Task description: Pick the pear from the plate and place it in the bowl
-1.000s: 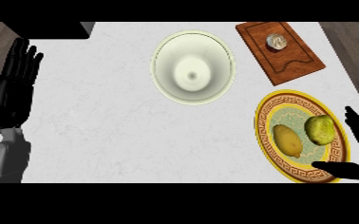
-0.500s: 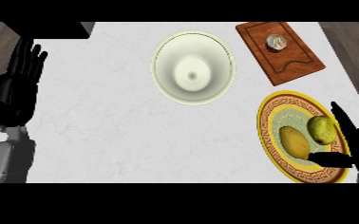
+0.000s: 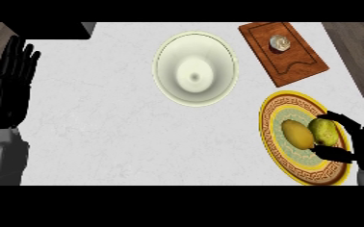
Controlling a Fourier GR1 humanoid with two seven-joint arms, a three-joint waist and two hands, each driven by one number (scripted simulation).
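A green pear (image 3: 324, 131) lies on the right side of a yellow, patterned plate (image 3: 276, 150), touching a yellow fruit (image 3: 297, 133) to its left. My right hand (image 3: 335, 154) comes in from the right edge. One finger (image 3: 341, 120) curves over the pear's far side and the thumb lies just below its near side, not closed on it. The cream bowl (image 3: 195, 69) stands at the counter's middle, with nothing in it. My left hand (image 3: 16, 81) rests open at the left edge, fingers up, far from everything.
A wooden board (image 3: 298, 65) with a small round jar (image 3: 282, 42) lies at the back right, beyond the plate. White counter spreads between the bowl and the left hand. A dark edge runs along the back left.
My right hand has moved in from the right edge and now brackets the pear with finger and thumb. The left hand has stayed about where it was. Pear, plate and bowl have not moved.
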